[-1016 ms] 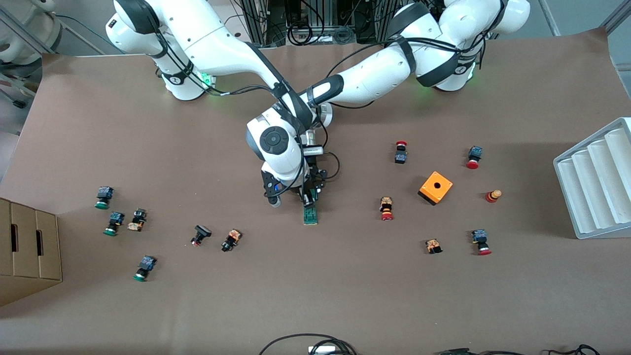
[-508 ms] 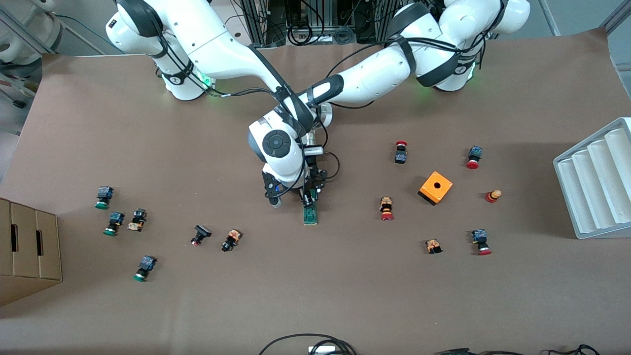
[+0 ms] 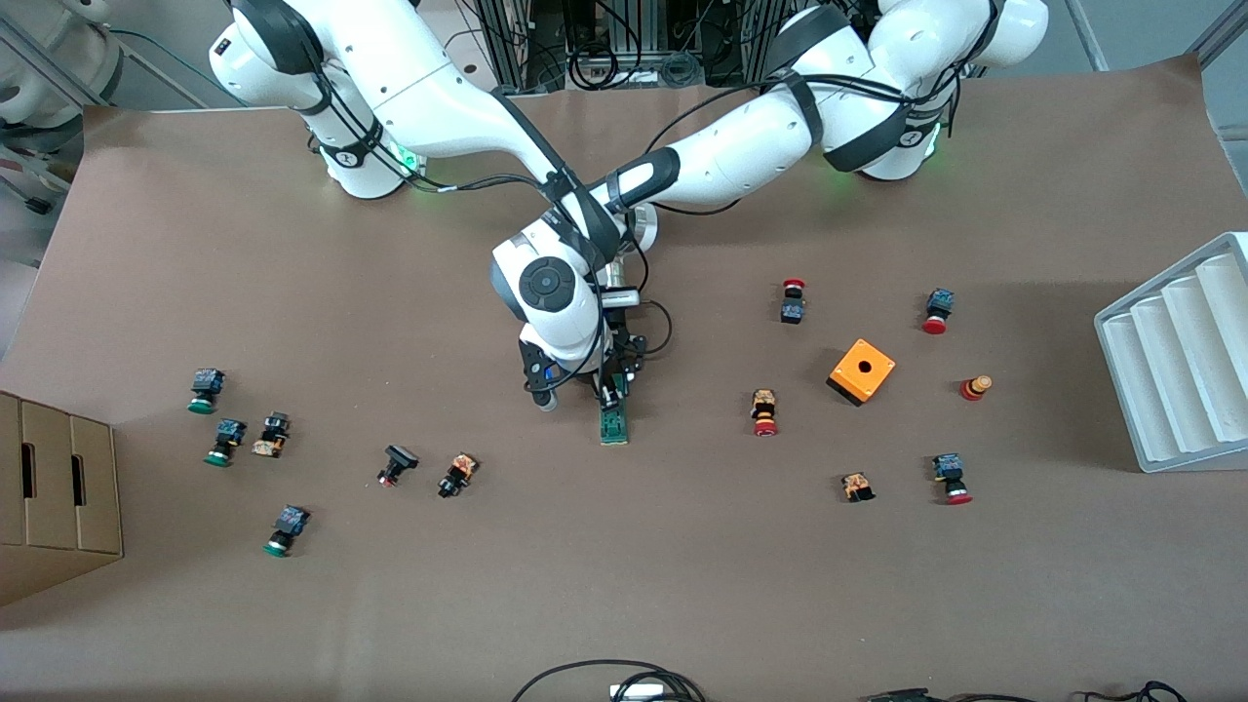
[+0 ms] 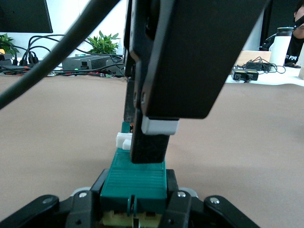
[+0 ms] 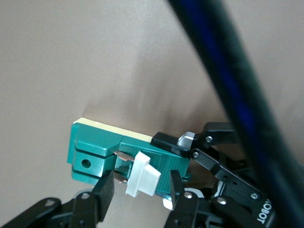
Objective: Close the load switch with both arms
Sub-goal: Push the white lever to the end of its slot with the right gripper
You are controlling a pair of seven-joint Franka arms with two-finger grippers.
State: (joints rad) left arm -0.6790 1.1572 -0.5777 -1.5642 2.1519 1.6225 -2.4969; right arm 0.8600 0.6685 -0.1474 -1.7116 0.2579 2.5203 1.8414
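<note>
Worktop (image 3: 682, 585): covered in brown matte sheeting, evenly lit. Cardboard box (image 3: 54, 492) placed at the right arm's end; white ridged tray (image 3: 1180, 361) at the left arm's end. Potted plants (image 4: 102, 42), cables and a monitor (image 4: 23, 14) seen against a white wall.

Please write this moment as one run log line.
left end effector: shut on load switch | right end effector: fingers straddle white slider, not closed
</note>
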